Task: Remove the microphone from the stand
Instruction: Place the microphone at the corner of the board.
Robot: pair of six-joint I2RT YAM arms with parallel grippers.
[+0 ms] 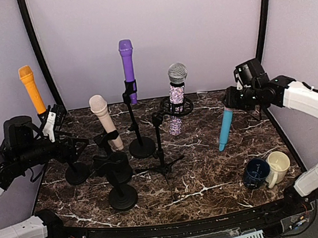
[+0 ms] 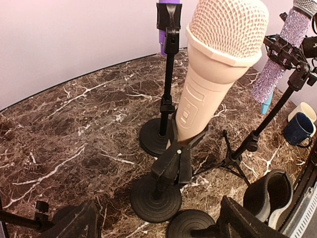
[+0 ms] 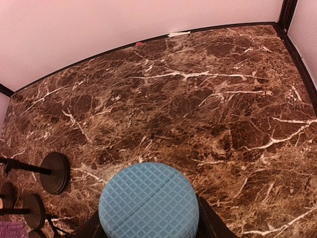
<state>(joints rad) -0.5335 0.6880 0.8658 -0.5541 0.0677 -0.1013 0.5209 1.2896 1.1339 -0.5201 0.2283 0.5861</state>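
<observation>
Your right gripper (image 1: 230, 100) pinches blue microphone (image 1: 225, 128) by its head, off any stand, right side. Can't tell if its tail touches the table (image 1: 212, 170). Your left gripper (image 1: 75, 145): fingers spread, holding nothing, near the stand-clipped beige microphone (image 2: 218, 74). Navy mug (image 1: 255, 172), cream mug (image 1: 278, 165) near right: insides unreadable.

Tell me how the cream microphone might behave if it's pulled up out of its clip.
The cream microphone looks like rigid plastic, so it is probably stiff. It leans in a clip, which may grip and drag. The stand's small round base could lift or tip.
</observation>
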